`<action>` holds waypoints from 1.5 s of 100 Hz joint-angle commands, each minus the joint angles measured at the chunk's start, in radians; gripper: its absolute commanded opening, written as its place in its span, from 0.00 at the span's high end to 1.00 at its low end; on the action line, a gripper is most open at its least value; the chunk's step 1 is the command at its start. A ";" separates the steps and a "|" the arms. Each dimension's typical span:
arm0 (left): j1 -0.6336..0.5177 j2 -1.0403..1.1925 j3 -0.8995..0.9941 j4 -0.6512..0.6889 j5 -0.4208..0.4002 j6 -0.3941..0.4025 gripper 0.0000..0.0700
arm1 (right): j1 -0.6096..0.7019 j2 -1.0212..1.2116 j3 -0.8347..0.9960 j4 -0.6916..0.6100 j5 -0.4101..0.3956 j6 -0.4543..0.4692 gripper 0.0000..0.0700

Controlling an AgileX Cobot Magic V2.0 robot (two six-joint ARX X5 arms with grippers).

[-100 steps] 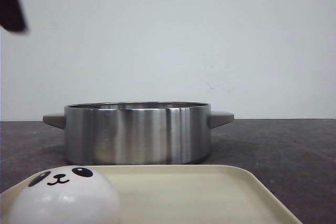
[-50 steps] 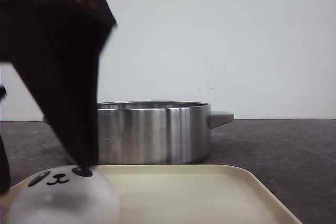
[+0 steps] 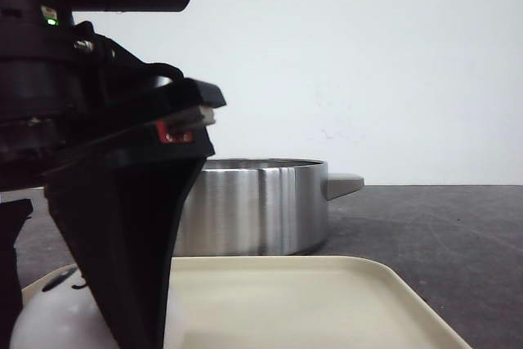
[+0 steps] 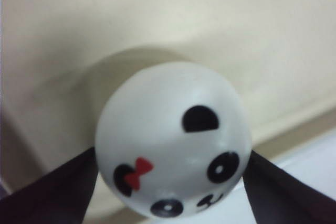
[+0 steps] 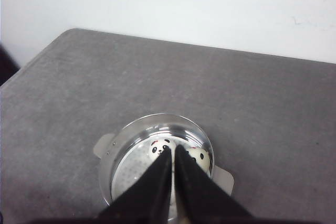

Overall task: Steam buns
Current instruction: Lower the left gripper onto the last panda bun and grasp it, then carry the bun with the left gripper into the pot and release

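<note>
Taking the brushed steel steamer pot (image 3: 253, 206) with its flat grey side handles as the landmark, the front view shows a cream plastic tray (image 3: 327, 300) lying just in front of it on the dark grey table (image 3: 441, 226). The black left gripper (image 3: 86, 328) hangs low over the tray's near left corner, its broad finger covering most of a glossy white dome-shaped panda bun (image 3: 49, 320) that sits there, in front of the pot and to its left. The arm hides the pot's left handle. It looks placed so that the fingers can straddle the bun where it rests.

In the left wrist view, that white panda-faced bun (image 4: 173, 140), with a small red bow beside one eye, sits on the cream tray (image 4: 157, 19). The left gripper (image 4: 170, 182) is spread wide, one dark finger at each flank of the bun, close against it or just touching; I cannot tell which. The jaws seem set at the bun's widest part, probably so that closing grips the dome evenly rather than squeezing it out.

In the right wrist view the right gripper (image 5: 174, 174) hangs high above the round steel pot (image 5: 157, 166), its two fingers pressed narrow together with nothing between them. Inside the pot, on the perforated steaming plate, at least two panda buns (image 5: 163, 146) lie side by side toward one side; the fingers hide part of them. The right arm is not parked clear, its gripper being right over the pot's opening.
</note>
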 commanded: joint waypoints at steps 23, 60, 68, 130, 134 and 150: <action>-0.008 0.024 0.008 0.057 -0.026 -0.001 0.61 | 0.011 0.010 0.013 0.005 -0.002 -0.008 1.00; -0.014 -0.031 0.043 0.002 -0.038 0.109 1.00 | 0.011 0.010 0.013 -0.020 -0.001 -0.008 1.00; -0.025 -0.098 0.099 -0.018 -0.039 0.127 1.00 | 0.011 0.010 0.013 -0.021 0.000 -0.008 1.00; 0.268 0.049 0.689 -0.332 -0.151 0.637 1.00 | 0.011 0.011 0.013 -0.019 -0.002 -0.007 1.00; 0.285 0.078 0.689 -0.324 -0.173 0.659 1.00 | 0.011 0.011 0.013 -0.020 -0.002 -0.007 1.00; 0.333 0.202 0.689 -0.298 -0.212 0.765 1.00 | 0.011 0.011 0.013 -0.020 -0.002 -0.004 1.00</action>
